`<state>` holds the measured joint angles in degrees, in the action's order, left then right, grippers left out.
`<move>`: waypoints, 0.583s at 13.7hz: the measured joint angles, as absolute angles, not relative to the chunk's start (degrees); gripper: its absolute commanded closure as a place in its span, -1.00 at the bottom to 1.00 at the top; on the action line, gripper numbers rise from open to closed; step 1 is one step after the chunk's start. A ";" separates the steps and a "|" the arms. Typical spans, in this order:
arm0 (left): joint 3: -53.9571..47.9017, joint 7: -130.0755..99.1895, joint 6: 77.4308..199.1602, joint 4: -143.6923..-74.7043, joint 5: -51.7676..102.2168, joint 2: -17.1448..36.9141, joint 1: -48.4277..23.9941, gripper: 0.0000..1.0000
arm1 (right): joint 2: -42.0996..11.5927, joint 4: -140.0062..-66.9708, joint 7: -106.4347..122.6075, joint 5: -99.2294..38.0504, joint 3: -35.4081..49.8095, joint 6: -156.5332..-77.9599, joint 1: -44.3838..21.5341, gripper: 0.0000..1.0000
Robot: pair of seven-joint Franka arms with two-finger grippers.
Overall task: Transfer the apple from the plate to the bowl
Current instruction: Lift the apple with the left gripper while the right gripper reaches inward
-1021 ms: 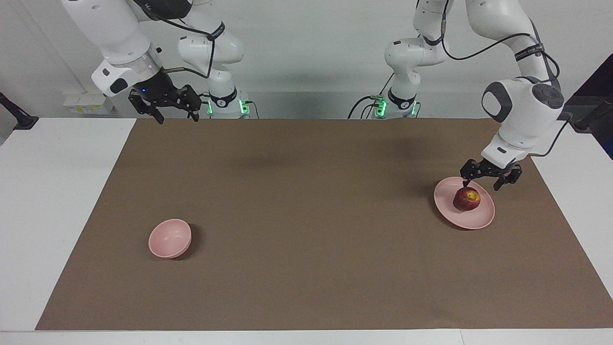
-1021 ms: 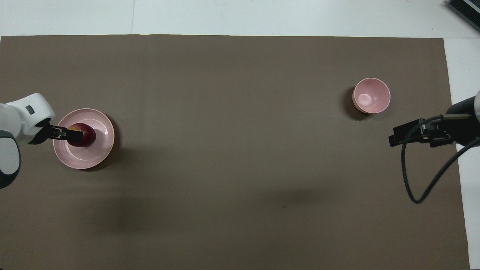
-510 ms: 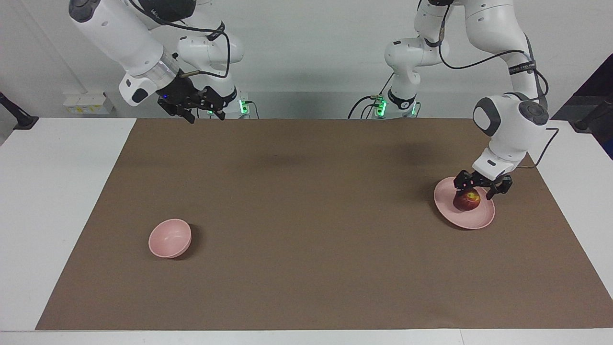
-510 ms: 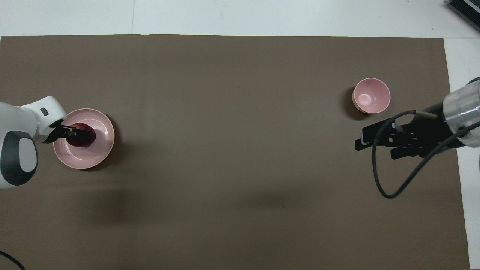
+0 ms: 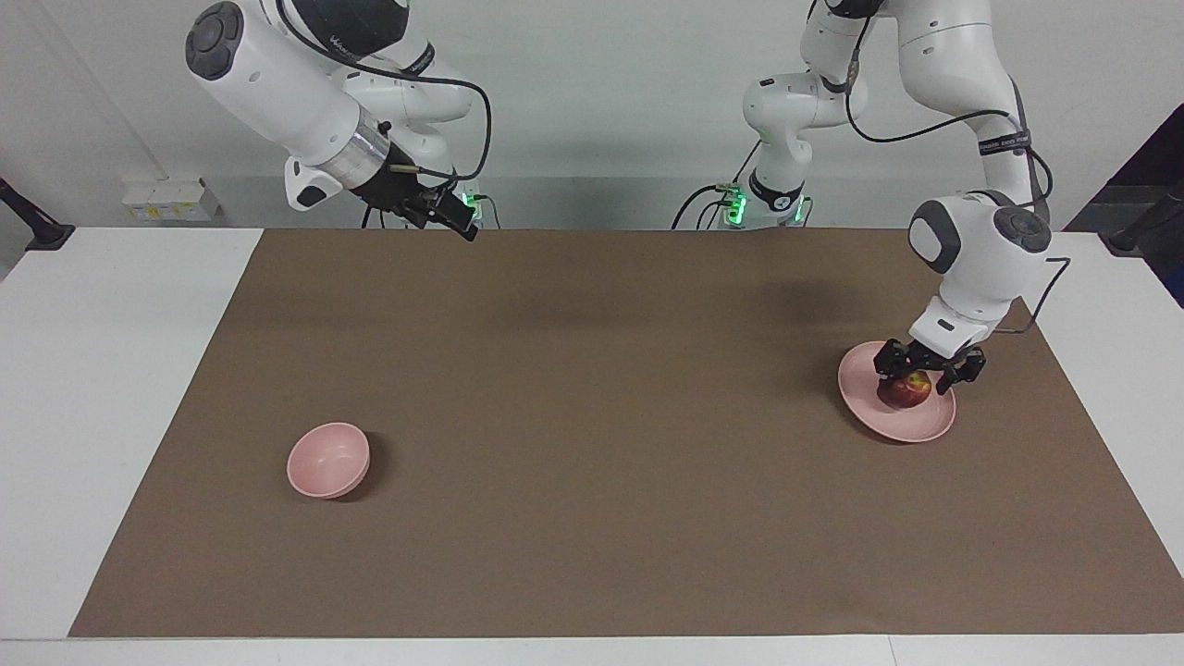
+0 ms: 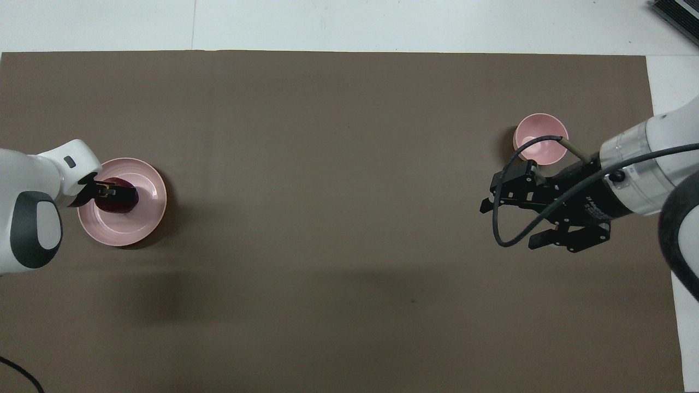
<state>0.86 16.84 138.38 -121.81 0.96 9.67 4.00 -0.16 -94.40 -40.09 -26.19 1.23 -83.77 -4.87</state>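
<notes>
The dark red apple (image 5: 905, 392) sits on the pale pink plate (image 5: 916, 425) at the left arm's end of the mat. My left gripper (image 5: 925, 372) is low over the plate, open, with a finger on each side of the apple's top. In the overhead view the left gripper (image 6: 112, 191) covers part of the apple (image 6: 123, 203) on the plate (image 6: 148, 191). The pink bowl (image 5: 327, 460) stands empty toward the right arm's end; it also shows in the overhead view (image 6: 532, 126). My right gripper (image 5: 455, 220) is open and raised high over the mat; it shows in the overhead view (image 6: 510, 221) too.
A brown mat (image 5: 592, 416) covers the table, with white tabletop (image 5: 102, 370) around it. The right arm's black cable (image 6: 505, 229) hangs in a loop by the gripper.
My left gripper has come down from above the plate's edge until its fingers stand around the apple. My right arm has swung toward the middle of the table.
</notes>
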 measured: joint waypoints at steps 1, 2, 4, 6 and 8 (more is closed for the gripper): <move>0.80 16.65 138.45 -122.00 0.96 9.68 4.00 -0.97 | -0.16 -94.40 -43.80 -26.95 1.26 -84.31 -5.52 -1.00; 0.75 16.52 138.49 -122.22 0.97 9.68 4.00 -0.67 | -0.16 -94.40 -48.64 -28.11 1.27 -85.14 -6.33 -1.00; 0.62 16.46 138.51 -122.59 0.98 9.68 3.98 0.11 | -0.16 -94.41 -56.68 -30.04 1.31 -87.40 -7.37 -1.00; 0.53 16.44 138.50 -122.64 0.98 9.54 3.95 0.78 | -0.22 -94.61 -60.45 -31.52 1.34 -89.08 -8.76 -1.00; 0.52 16.42 138.50 -122.64 0.98 9.55 3.95 0.93 | -0.51 -96.09 -62.40 -35.88 1.40 -91.22 -10.10 -1.00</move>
<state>0.52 16.42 138.50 -122.64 0.98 9.55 3.95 -0.51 -96.09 -62.40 -35.88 1.40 -91.22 -10.10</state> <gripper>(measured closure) 0.211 0.000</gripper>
